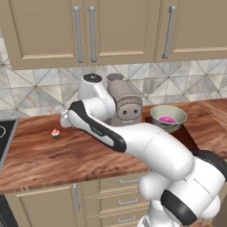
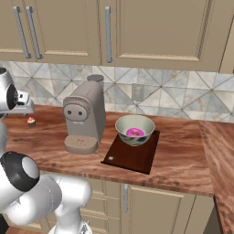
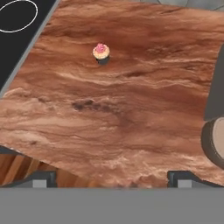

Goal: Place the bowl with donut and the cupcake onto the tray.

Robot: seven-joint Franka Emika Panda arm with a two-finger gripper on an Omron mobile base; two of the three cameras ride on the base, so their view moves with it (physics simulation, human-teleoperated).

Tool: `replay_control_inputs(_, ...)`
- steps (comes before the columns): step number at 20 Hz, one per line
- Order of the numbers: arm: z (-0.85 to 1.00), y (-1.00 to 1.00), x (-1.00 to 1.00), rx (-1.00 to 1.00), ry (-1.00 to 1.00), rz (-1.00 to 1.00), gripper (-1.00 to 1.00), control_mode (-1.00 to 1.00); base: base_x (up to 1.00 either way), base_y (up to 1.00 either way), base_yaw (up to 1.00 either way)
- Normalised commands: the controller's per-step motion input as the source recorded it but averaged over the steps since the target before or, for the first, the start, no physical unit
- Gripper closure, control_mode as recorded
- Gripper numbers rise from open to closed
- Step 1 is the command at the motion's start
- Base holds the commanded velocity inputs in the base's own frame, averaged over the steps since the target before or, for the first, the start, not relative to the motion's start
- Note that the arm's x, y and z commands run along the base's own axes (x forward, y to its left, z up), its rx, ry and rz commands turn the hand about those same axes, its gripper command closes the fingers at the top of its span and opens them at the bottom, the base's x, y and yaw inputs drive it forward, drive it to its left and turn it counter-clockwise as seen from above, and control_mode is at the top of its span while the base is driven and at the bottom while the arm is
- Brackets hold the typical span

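The pale grey-green bowl point(image 2: 135, 129) holds the pink-iced donut point(image 2: 134, 132) and rests on the far part of the dark reddish-brown tray point(image 2: 132, 157), right of the coffee machine. The bowl point(image 1: 167, 117) also appears in the left base view. The tiny pink-frosted cupcake point(image 3: 101, 52) stands alone on the wood counter, far left of the machine point(image 1: 55, 133). My gripper point(image 3: 113, 180) hangs open and empty above the counter, a little above and to the right of the cupcake, looking down at it. Its fingertips point(image 3: 43, 179) stand wide apart.
A beige coffee machine point(image 2: 84, 116) stands between cupcake and tray; its round base point(image 3: 214, 144) is close on the hand's right. A black stovetop point(image 3: 17, 26) borders the counter beyond the cupcake. Upper cabinets hang above the tiled backsplash. The counter's front edge point(image 3: 26, 153) is near.
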Motion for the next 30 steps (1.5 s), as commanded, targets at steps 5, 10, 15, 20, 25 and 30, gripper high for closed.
replay_control_inputs(5,-0.39,0.17,0.27,0.0,-0.06,0.04,-1.0,-1.0,0.0,0.0,0.0)
replay_control_inputs(10,-0.22,0.16,0.3,0.0,-0.02,0.03,-1.0,-1.0,0.0,0.0,0.0)
replay_control_inputs(15,-0.2,0.12,0.26,0.0,0.0,0.04,-1.0,-1.0,0.0,0.0,0.0)
replay_control_inputs(20,-0.22,0.11,0.25,0.0,0.0,0.04,-1.0,-1.0,0.0,0.0,0.0)
replay_control_inputs(25,-0.18,0.16,0.27,0.0,0.0,0.03,-1.0,-1.0,0.0,0.0,0.0)
replay_control_inputs(30,-0.18,0.18,0.26,0.0,0.0,0.03,-1.0,-1.0,0.0,0.0,0.0)
